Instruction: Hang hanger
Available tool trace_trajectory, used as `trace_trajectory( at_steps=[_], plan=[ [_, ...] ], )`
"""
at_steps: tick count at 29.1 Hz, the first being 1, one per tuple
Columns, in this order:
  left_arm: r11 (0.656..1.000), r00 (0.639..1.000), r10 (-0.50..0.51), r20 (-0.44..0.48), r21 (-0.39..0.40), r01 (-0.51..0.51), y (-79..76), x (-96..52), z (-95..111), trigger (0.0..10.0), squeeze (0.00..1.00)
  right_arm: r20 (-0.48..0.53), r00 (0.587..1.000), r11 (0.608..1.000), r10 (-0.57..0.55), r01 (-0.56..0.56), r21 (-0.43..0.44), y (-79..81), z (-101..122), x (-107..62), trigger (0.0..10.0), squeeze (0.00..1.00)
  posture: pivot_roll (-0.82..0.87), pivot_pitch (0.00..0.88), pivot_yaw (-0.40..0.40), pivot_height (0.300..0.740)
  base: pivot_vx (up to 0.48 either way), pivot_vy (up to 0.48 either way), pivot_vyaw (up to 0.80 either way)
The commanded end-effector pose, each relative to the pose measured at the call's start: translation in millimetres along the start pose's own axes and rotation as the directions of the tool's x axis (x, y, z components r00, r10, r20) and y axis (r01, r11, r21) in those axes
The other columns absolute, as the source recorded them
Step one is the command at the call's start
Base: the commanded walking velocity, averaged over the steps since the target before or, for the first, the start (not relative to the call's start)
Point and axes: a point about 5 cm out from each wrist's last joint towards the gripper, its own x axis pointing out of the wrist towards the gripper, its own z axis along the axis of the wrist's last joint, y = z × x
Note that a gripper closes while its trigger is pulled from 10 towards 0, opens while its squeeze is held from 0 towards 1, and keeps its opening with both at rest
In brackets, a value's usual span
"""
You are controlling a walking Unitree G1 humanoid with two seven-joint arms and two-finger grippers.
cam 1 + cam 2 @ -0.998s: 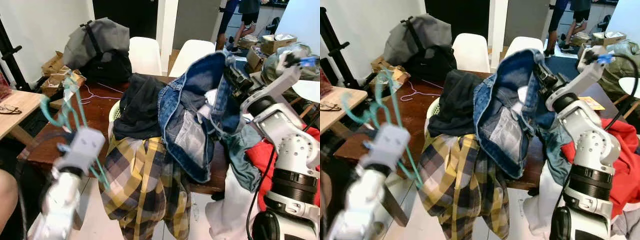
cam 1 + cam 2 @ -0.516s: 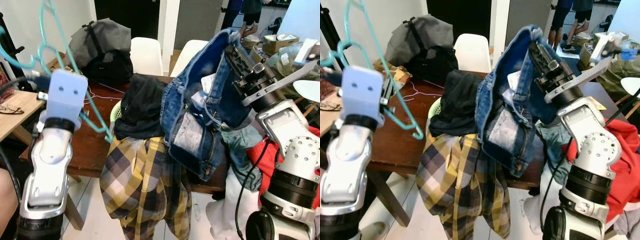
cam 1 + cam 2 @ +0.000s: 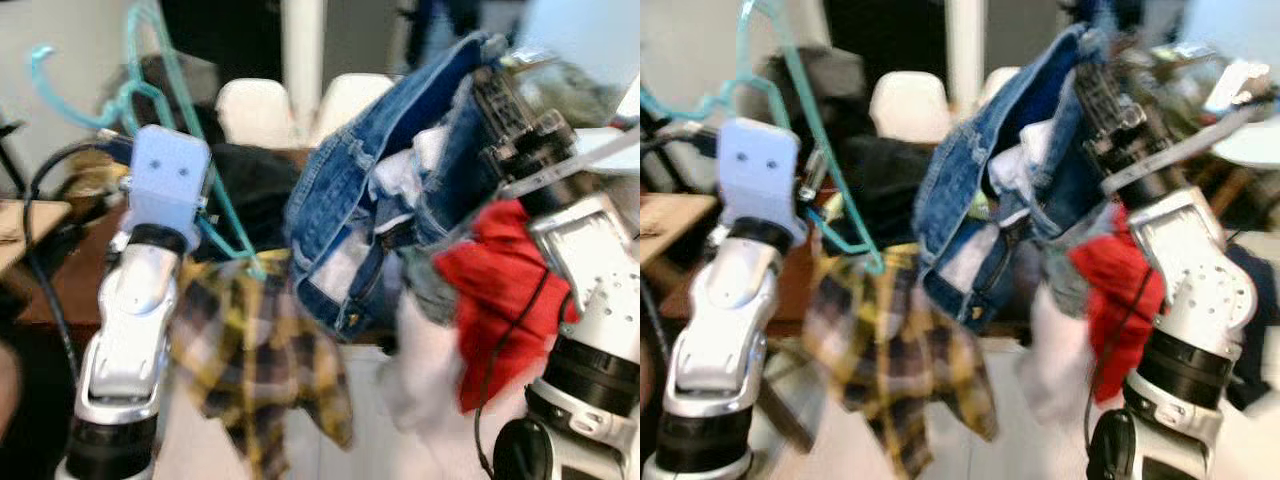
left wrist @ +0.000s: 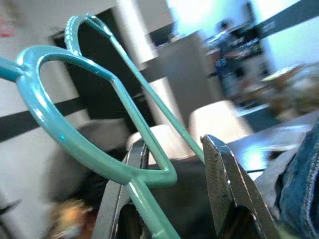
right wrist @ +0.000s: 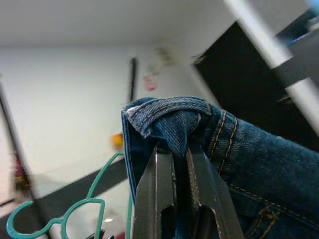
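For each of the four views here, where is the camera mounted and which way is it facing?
Left eye view: head, looking forward and down; left pincer holding the teal hanger, right pincer holding the denim jeans.
Right eye view: same head, same scene.
Left wrist view: along its fingers, hanger between them.
Right wrist view: along its fingers pinching the jeans; the hanger shows here too.

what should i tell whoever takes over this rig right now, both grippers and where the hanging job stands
Left gripper: raised at the robot's left, shut on the teal plastic hanger, hook pointing left.
Right gripper: raised at the right, shut on a folded edge of the blue denim garment, which dangles below it.
Hanger and denim are apart; the hanger's lower tip sits near the denim's left edge.
Done: both items lifted.
Left: get the hanger into the denim, then hang it. Head views are blurred, so check the grips first.
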Motion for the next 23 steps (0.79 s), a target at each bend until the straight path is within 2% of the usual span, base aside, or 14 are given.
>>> trace_trajectory(
  at_steps=[1, 3, 14, 16, 17, 18, 19, 20, 21, 22, 23],
  plan=[
    [1.0, 0.999, -0.015, -0.036, -0.003, 0.015, -1.8, -4.3, -6.4, 10.0, 0.0, 0.015, 0.999, 0.999, 0.047, -0.047, -0.003, 9.7, 1.9, 4.0, 10.0, 0.0, 0.01, 0.0, -0.018, 0.74, -0.274, 0.0, -0.8],
    [1.0, 0.999, -0.015, -0.036, -0.003, 0.015, -1.8, -4.3, -6.4, 10.0, 0.0, 0.015, 0.999, 0.999, 0.047, -0.047, -0.003, 9.7, 1.9, 4.0, 10.0, 0.0, 0.01, 0.0, -0.018, 0.74, -0.274, 0.0, -0.8],
    [0.997, 0.997, -0.064, -0.049, -0.043, 0.062, -17.4, -4.1, -8.2, 10.0, 0.0, 0.009, 1.0, 1.0, 0.012, -0.012, -0.011, 5.5, 2.1, 1.9, 10.0, 0.0, 0.0, 0.0, -0.015, 0.74, 0.0, 0.0, -0.8],
    [0.996, 0.995, -0.086, -0.052, -0.042, 0.083, -22.4, -4.8, -9.7, 10.0, 0.0, -0.001, 1.0, 0.999, -0.021, 0.021, -0.026, 1.4, 1.3, 1.2, 10.0, 0.0, 0.0, 0.0, -0.014, 0.74, 0.0, 0.0, -0.8],
    [0.993, 0.991, -0.115, -0.061, -0.037, 0.113, -28.3, -6.0, -12.5, 10.0, 0.0, -0.033, 0.995, 0.993, -0.097, 0.094, -0.072, -7.7, -2.5, 0.4, 10.0, 0.0, -0.01, 0.0, -0.013, 0.74, 0.0, 0.0, -0.8],
    [0.983, 0.981, -0.178, -0.076, -0.045, 0.175, -37.8, -8.6, -16.6, 10.0, 0.0, -0.089, 0.968, 0.961, -0.235, 0.218, -0.169, -24.5, -10.4, -3.0, 10.0, 0.0, -0.01, 0.0, -0.012, 0.74, 0.0, 0.0, -0.8],
    [0.978, 0.975, -0.207, -0.082, -0.056, 0.203, -41.5, -9.9, -17.9, 10.0, 0.0, -0.108, 0.951, 0.942, -0.288, 0.262, -0.209, -31.1, -13.6, -5.0, 10.0, 0.0, -0.01, 0.0, -0.012, 0.74, 0.0, 0.0, -0.8],
    [0.978, 0.975, -0.207, -0.082, -0.056, 0.203, -41.5, -9.9, -17.9, 10.0, 0.0, -0.108, 0.951, 0.942, -0.288, 0.262, -0.209, -31.1, -13.6, -5.0, 10.0, 0.0, -0.01, 0.0, -0.012, 0.74, 0.0, 0.0, -0.8],
    [0.939, 0.94, -0.331, -0.086, -0.131, 0.319, -55.0, -16.8, -18.1, 10.0, 0.0, -0.14, 0.903, 0.878, -0.406, 0.343, -0.333, -45.7, -18.7, -11.6, 10.0, 0.0, -0.01, 0.0, -0.014, 0.74, 0.0, 0.0, -0.8],
    [0.923, 0.927, -0.367, -0.081, -0.158, 0.351, -58.9, -19.2, -17.4, 10.0, 0.0, -0.144, 0.889, 0.857, -0.435, 0.36, -0.367, -49.4, -19.5, -13.5, 10.0, 0.0, -0.01, 0.0, -0.014, 0.74, 0.0, 0.0, -0.8],
    [0.897, 0.904, -0.42, -0.077, -0.186, 0.401, -65.4, -23.3, -16.9, 10.0, 0.0, -0.151, 0.865, 0.82, -0.479, 0.38, -0.428, -55.1, -20.5, -16.8, 10.0, 0.0, -0.01, 0.0, -0.014, 0.74, 0.0, 0.0, -0.8]
  ],
)
